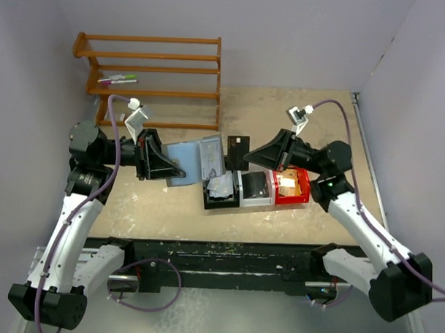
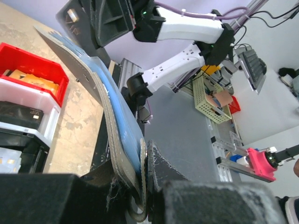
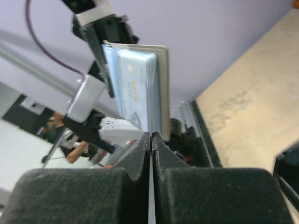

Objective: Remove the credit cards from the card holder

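2 claws: my left gripper [image 1: 180, 170] is clamped on the card holder [image 1: 197, 160], holding it open in the air near the black bin [image 1: 207, 202]. My right gripper [image 1: 249, 159] is pressed shut; the black card [image 1: 238, 146] stands at its tips, gripped or not I cannot tell.

The top camera sits high up behind both arms and looks down on the whole table [image 1: 148, 208] from far off. The left wrist camera sits right behind the left gripper [image 2: 145, 163], very close. It looks along the card holder [image 2: 114, 130] toward the right arm [image 2: 182, 60] and the red bin [image 2: 46, 70]. The right wrist camera sits right behind the right gripper [image 3: 150, 140] and looks back the other way at the left gripper. All three views show the card holder.
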Controlling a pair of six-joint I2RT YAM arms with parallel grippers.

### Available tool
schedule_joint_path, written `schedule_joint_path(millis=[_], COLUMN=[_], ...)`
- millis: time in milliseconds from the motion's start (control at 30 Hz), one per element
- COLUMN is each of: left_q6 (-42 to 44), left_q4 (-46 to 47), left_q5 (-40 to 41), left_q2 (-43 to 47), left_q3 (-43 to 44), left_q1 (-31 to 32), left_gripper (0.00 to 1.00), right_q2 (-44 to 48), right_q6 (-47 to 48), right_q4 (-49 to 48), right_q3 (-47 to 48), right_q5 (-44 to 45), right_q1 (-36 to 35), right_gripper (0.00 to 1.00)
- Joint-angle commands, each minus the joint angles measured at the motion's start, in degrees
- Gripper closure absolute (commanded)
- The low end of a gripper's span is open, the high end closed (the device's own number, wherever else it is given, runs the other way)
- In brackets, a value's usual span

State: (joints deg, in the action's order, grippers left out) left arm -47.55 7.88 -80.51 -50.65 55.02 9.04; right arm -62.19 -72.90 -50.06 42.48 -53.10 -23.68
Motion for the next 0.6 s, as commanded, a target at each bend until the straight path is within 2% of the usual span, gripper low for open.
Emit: schedule_joint_path(millis=[0, 100, 200, 400, 567], left_q6=[12.91, 16.41, 19.38, 19.84, 18.40], left_q4=[-10.37, -14.42, -17.31, -18.27, -16.97], left_q5=[1.61, 1.89, 2.09, 0.78, -0.14], left_q2=[0.53, 0.07, -0.08, 0.31, 0.85], left_q3=[5.68, 6.90, 7.53, 8.27, 8.25], left_q1=[0.02, 0.01, 0.01, 0.01, 0.01], left_gripper=[1.00, 1.00, 1.00, 1.00, 1.00], right_q2=[6.34, 5.37, 3.77, -1.51, -7.94], right_q6=[22.81, 34.20, 38.74, 42.56, 42.59], right_q4=[37.87, 57.14, 66.10, 65.99, 62.79], right_q3=[5.93, 9.60, 10.01, 8.03, 6.52], right_q5=[0.92, 10.10, 20.16, 30.58, 32.57], right_q1=[4.27, 5.54, 5.66, 5.54, 5.10], right_gripper=[1.00, 1.00, 1.00, 1.00, 1.00])
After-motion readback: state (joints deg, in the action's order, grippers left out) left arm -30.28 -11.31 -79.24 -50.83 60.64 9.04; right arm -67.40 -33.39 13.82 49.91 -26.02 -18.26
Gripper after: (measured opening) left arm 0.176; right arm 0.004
